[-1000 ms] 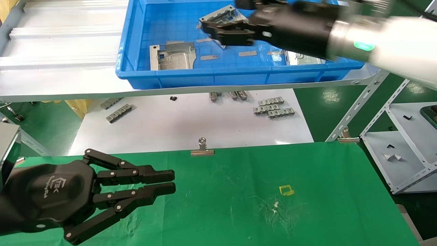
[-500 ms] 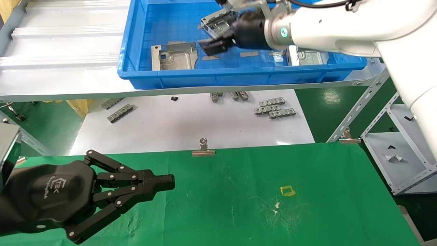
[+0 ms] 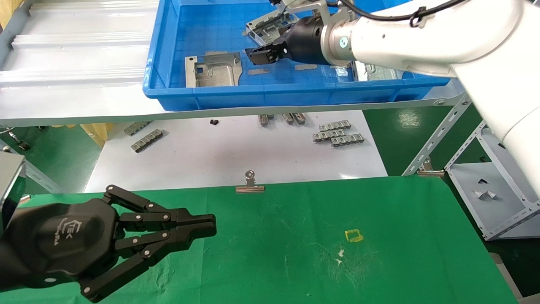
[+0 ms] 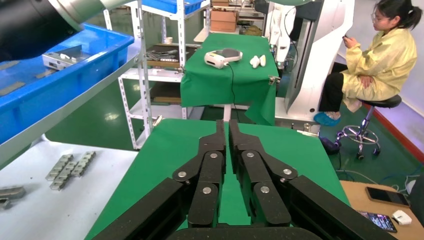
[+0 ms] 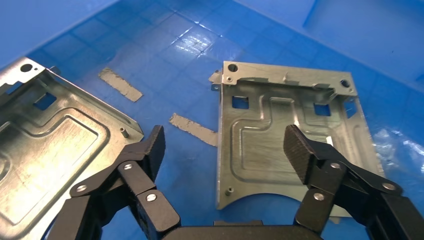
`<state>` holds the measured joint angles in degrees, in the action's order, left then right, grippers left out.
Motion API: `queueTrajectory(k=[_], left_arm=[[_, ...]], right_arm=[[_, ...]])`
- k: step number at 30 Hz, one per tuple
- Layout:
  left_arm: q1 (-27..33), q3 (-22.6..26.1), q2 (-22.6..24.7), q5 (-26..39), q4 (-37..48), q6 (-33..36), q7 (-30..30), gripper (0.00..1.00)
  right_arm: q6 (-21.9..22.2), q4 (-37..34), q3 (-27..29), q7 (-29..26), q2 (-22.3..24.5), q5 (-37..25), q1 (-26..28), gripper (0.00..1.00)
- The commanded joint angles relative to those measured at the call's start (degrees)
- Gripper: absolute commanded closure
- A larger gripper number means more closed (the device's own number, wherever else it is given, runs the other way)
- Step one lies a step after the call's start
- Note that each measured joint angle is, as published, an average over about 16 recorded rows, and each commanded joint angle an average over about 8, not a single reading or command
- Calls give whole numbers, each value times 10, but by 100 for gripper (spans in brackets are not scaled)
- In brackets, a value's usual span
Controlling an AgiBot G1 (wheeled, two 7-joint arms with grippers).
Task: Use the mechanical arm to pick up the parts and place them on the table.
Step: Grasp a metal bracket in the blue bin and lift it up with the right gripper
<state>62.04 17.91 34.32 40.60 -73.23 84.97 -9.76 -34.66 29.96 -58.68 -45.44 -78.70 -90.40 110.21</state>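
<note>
The floor is glossy green and mirrors overhead lights. A grey angle-iron rack with white shelves stands at the right of the head view, small bits lying on one shelf. In the left wrist view a second cloth-draped bench stands farther back, carrying a white device and two small white objects. Beside it rises a white machine column. A woman in a yellow coat sits on a stool, looking at something in her hand. A wooden desk corner holds a phone.
</note>
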Motion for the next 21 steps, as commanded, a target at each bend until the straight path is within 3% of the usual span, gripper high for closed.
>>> queueTrajectory(k=[1,9,21], left_arm=[[0,0,0,0,0,0,0,0],[0,0,0,0,0,0,0,0],[0,0,0,0,0,0,0,0]], right_arm=[[17,4,-19,-18,-1,6,-2,100],[78,29,-87,-83,0,26,-8,100],[146,44,-167,-122,0,40,-6,100]])
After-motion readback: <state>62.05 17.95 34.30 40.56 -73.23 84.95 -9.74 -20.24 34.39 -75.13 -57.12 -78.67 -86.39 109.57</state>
